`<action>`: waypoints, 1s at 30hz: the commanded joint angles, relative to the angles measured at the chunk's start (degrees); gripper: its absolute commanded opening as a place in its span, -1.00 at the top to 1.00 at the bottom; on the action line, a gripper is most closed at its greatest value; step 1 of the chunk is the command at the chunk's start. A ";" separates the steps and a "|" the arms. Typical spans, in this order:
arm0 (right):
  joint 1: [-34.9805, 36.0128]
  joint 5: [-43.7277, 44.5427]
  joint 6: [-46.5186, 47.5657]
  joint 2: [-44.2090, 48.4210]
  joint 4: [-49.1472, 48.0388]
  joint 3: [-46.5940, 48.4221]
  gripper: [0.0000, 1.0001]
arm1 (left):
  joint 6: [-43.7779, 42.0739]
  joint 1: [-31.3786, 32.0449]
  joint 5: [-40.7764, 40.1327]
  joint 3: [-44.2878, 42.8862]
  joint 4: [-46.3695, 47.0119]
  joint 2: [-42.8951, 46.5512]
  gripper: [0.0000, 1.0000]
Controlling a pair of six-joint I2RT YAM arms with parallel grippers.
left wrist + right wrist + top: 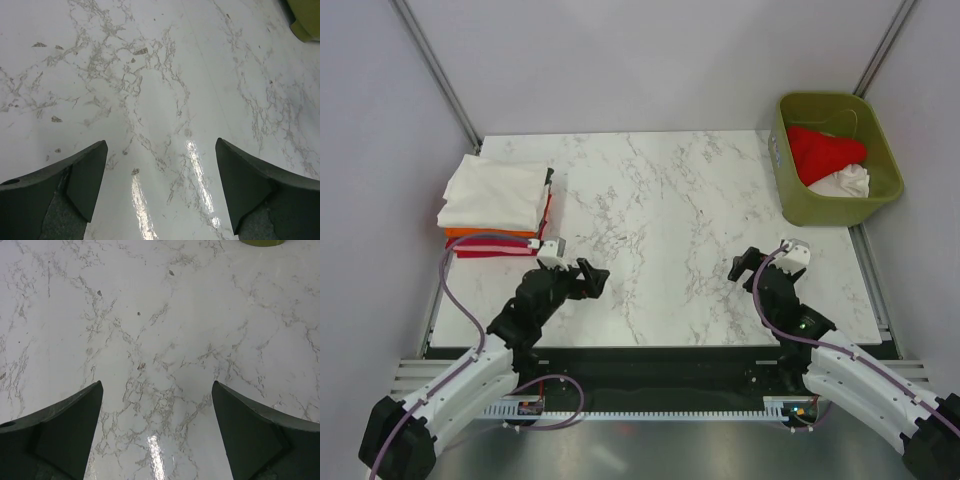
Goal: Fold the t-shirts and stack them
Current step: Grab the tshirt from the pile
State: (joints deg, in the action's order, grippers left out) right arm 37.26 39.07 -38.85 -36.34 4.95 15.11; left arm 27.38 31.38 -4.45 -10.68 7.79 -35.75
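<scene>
Hovering over table (670,220): left gripper (592,277), right gripper (742,264), jaws apart, empty. Folded stack (492,195) at 10 o'clock; red t-shirt (825,152), white t-shirt (845,182) crumpled in bin (892,160) at 2 o'clock. Likely light, limp: pinch an exposed fold.

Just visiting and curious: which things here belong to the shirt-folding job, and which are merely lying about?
Job: folded shirt stack; green bin; red shirt and white shirt inside it; left gripper and right gripper, both open and empty.
Merely there: marble table; metal frame posts.
</scene>
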 commanded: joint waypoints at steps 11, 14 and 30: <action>-0.16 0.57 4.92 3.82 1.71 5.43 -0.93 | -1.45 0.18 0.41 -1.10 2.75 -1.96 -0.90; -0.16 3.98 6.15 -2.47 7.17 17.28 -0.90 | -1.54 0.18 0.14 -1.01 3.11 -1.78 -0.90; -35.28 -14.71 0.45 -45.73 24.75 75.30 -0.96 | -1.10 0.18 -0.65 -1.89 2.41 -3.98 -0.88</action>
State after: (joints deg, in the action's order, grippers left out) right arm 9.15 33.10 -33.89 -77.45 24.73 84.62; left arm 27.38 31.38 -4.25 -10.68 7.90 -39.07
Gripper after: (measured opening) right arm 0.982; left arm 0.942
